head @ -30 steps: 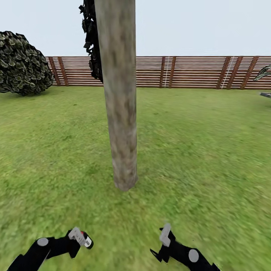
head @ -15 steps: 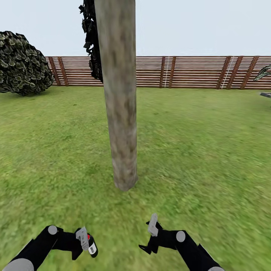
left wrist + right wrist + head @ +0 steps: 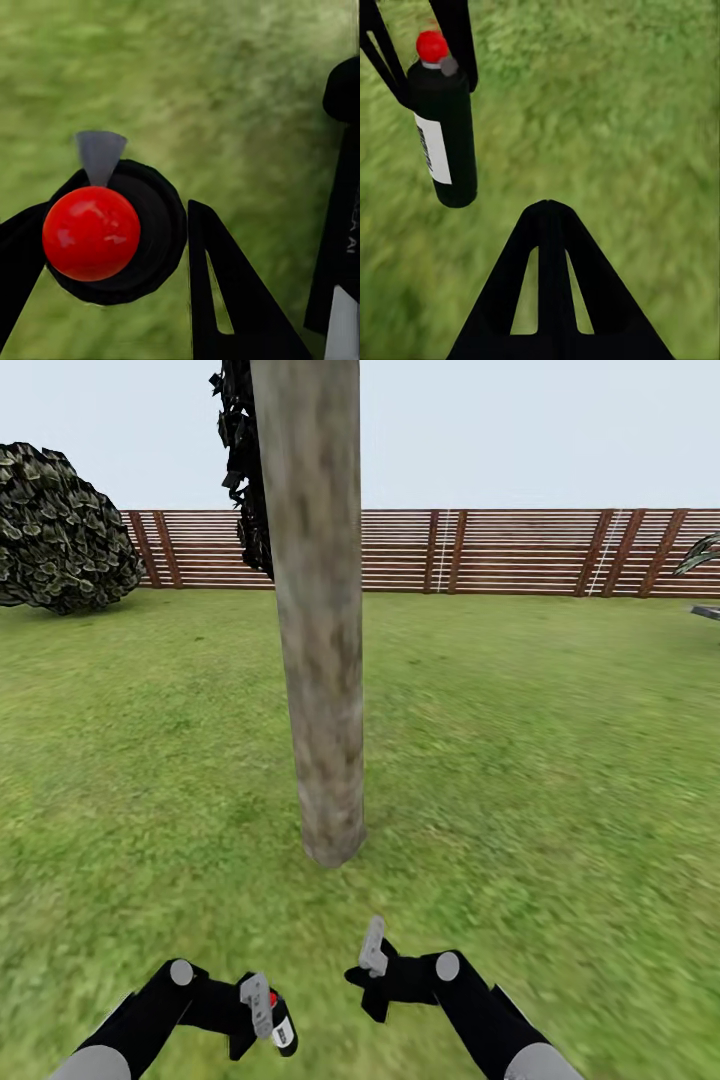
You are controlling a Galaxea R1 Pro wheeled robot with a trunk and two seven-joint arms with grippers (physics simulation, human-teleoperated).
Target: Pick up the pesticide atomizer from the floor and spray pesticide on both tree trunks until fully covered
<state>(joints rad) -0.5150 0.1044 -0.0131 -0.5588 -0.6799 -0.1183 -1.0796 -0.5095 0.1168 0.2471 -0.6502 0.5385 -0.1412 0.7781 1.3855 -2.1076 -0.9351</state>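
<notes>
Lawn [image 3: 540, 760] all around, fence [image 3: 500, 550] at the back, trunk [image 3: 320, 660] straight ahead of me. My left gripper [image 3: 262, 1015] is clamped on the atomizer [image 3: 283, 1028], just above the grass. Its long axis stands roughly upright, red cap [image 3: 91, 233] up toward my wrist, base down. My right gripper [image 3: 370, 975] hangs near it, holding nothing; can't tell how wide it's spread.

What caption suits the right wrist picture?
Left gripper holds the pesticide atomizer above the grass.
</notes>
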